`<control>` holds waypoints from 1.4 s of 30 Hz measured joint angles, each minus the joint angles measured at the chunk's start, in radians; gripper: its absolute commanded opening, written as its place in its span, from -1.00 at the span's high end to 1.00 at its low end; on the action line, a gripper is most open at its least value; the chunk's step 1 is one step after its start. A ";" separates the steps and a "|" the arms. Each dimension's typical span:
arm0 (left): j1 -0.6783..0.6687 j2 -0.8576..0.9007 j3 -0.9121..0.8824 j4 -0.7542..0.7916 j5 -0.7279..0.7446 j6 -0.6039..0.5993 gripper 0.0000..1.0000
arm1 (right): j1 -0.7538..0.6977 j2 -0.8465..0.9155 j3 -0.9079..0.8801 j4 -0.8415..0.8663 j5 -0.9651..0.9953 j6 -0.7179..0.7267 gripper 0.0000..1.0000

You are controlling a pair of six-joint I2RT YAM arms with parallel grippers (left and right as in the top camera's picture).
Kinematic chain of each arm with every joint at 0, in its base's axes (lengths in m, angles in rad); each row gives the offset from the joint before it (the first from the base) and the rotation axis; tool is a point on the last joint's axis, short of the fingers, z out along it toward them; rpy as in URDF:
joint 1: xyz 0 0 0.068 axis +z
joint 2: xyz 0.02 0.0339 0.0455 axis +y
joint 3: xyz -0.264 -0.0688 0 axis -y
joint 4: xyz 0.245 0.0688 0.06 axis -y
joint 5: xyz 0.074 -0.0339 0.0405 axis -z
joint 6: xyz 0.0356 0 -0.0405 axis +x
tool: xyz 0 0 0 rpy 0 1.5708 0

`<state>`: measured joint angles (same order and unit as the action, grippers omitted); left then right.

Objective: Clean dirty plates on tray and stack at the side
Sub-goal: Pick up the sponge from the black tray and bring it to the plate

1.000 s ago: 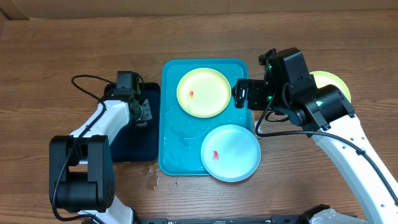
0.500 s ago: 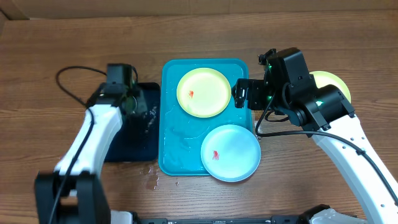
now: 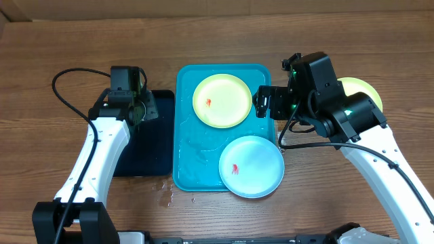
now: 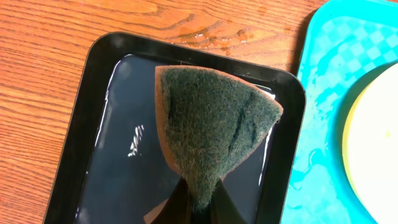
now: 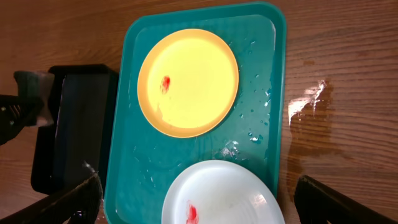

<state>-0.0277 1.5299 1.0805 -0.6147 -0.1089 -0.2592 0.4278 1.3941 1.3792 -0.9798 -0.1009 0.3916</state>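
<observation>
Left hand [image 4: 196, 202] clamped on a green scouring pad [image 4: 211, 124], over the wet black tray [image 4: 81, 124]; both wrist views show the grip. Right hand [image 3: 262, 102] spread apart over the turquoise tray [image 3: 186, 156] rim: blue plate [image 5: 224, 193] nearest, green plate [image 5: 189, 81] farther. Wooden table [image 3: 68, 54], water-splashed.

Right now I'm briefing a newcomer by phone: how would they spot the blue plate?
Find the large turquoise tray mid-table. The blue plate lies at its right corner on the robot's side, overhanging the rim. Its neighbour, the lime-green plate farther back, differs in colour.
</observation>
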 measured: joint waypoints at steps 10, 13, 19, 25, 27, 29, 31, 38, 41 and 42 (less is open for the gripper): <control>0.000 0.000 0.000 -0.024 0.000 -0.019 0.92 | 0.000 0.000 0.000 0.000 0.000 0.000 -1.00; 0.000 0.002 -0.002 -0.019 0.000 -0.026 0.92 | 0.000 0.000 0.000 0.000 0.000 0.000 -1.00; 0.000 0.078 -0.010 -0.009 0.026 -0.030 0.92 | 0.000 0.000 0.000 0.000 0.000 0.000 -1.00; 0.000 0.097 -0.021 0.033 0.108 -0.029 0.92 | 0.000 0.000 0.000 -0.004 0.032 0.000 -1.00; 0.000 0.087 -0.015 0.035 0.121 -0.029 0.92 | 0.000 0.002 0.000 -0.006 0.049 0.000 -1.00; -0.003 0.062 0.001 0.034 0.149 -0.029 0.92 | 0.000 0.021 0.000 -0.006 0.068 0.000 -1.00; -0.015 0.042 0.021 0.036 0.177 -0.030 0.92 | 0.000 0.058 0.000 0.000 0.078 0.000 -0.98; -0.214 0.026 0.095 0.137 0.200 -0.057 0.92 | 0.000 0.238 0.000 0.101 0.085 -0.001 -0.03; -0.296 0.029 0.096 0.170 0.200 -0.099 0.92 | 0.000 0.281 0.000 0.153 0.090 -0.002 0.04; -0.312 0.034 0.096 0.189 0.200 -0.113 0.92 | 0.000 0.291 0.000 0.168 0.094 -0.003 0.07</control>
<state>-0.3401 1.5642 1.1767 -0.4259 0.0906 -0.3725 0.4278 1.6852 1.3792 -0.8120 -0.0067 0.3885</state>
